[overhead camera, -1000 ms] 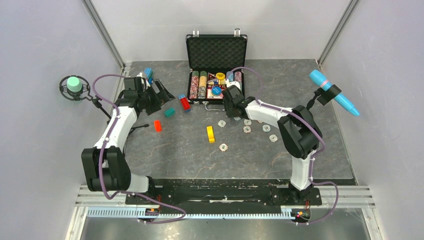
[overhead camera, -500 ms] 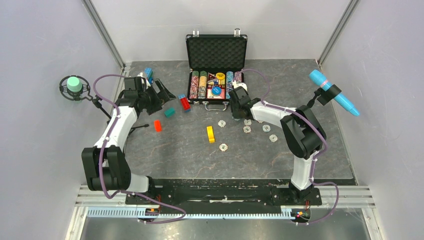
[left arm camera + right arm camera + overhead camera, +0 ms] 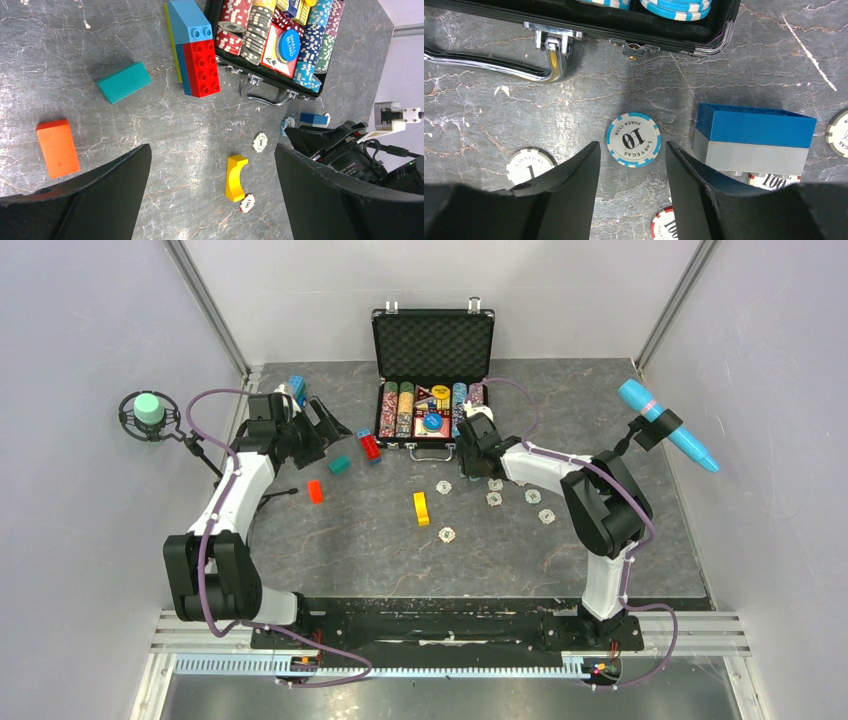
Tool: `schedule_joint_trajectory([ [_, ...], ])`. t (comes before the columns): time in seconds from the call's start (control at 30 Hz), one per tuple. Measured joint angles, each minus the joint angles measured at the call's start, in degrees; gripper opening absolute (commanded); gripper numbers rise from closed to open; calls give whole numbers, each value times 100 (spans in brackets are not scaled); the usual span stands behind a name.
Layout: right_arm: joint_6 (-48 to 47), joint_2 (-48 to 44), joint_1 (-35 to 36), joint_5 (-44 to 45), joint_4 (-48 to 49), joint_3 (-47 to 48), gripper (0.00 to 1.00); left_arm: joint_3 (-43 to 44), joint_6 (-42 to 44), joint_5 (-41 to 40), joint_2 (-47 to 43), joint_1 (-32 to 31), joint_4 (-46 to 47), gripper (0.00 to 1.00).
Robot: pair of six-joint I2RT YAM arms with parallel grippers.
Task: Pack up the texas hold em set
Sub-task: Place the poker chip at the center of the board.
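The black briefcase (image 3: 433, 345) stands open at the back, lid upright, with rows of coloured chips in its base. Several pale-edged chips (image 3: 494, 499) lie loose on the table in front of it. My right gripper (image 3: 471, 452) hangs open just right of the case's silver handle (image 3: 489, 62). In the right wrist view its fingers (image 3: 574, 190) straddle, from above, a blue-edged "10" chip (image 3: 633, 140) lying flat. My left gripper (image 3: 325, 426) is open and empty, left of the case, above the toy blocks; its gripper (image 3: 212, 200) holds nothing.
A blue and grey brick (image 3: 754, 137) sits right of the "10" chip, a white "1" chip (image 3: 530, 165) left, a red "100" chip (image 3: 669, 225) near. A red and blue brick (image 3: 370, 444), teal block (image 3: 339, 464), orange block (image 3: 315, 491) and yellow block (image 3: 421, 508) lie left.
My right gripper has shifted right and a little nearer, from the case's front edge to the table in front of it, then held still. The left arm has not moved.
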Motion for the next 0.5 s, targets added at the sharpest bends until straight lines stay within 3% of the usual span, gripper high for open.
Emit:
schedule_joint_trajectory([
  [0.5, -7, 0, -2, -17, -20, 0, 58, 0, -2, 105, 20, 0, 20, 100],
])
